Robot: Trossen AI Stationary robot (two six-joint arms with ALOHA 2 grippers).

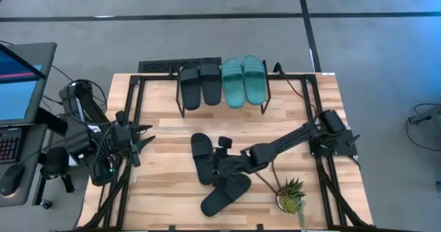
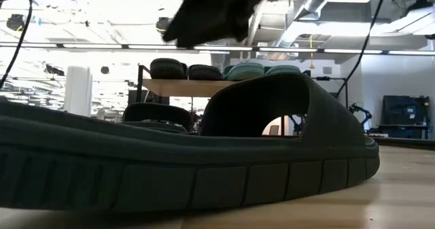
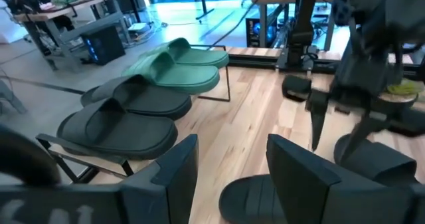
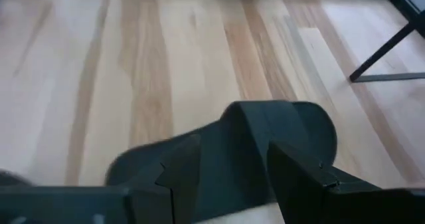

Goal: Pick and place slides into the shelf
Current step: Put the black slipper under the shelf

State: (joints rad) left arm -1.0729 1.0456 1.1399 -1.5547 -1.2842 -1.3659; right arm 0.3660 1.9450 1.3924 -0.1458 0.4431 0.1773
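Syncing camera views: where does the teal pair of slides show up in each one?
High: teal slides on the shelf, right of two black slides.
Low: teal slides, centre background, on the shelf top.
Left wrist: teal slides, beyond the black pair.
Right wrist: not in it.
Shared landmark: the black pair beside them.

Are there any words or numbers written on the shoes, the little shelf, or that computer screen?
No text can be read anywhere in these pictures.
Black rubber slides and teal-green rubber slides: no brand or size mark shows.
Low light-wood shelf with black metal legs: no label shows.
Monitor screen at the table's left: coloured bands only, too small to read.
Dark keyboard: key markings too small to read.
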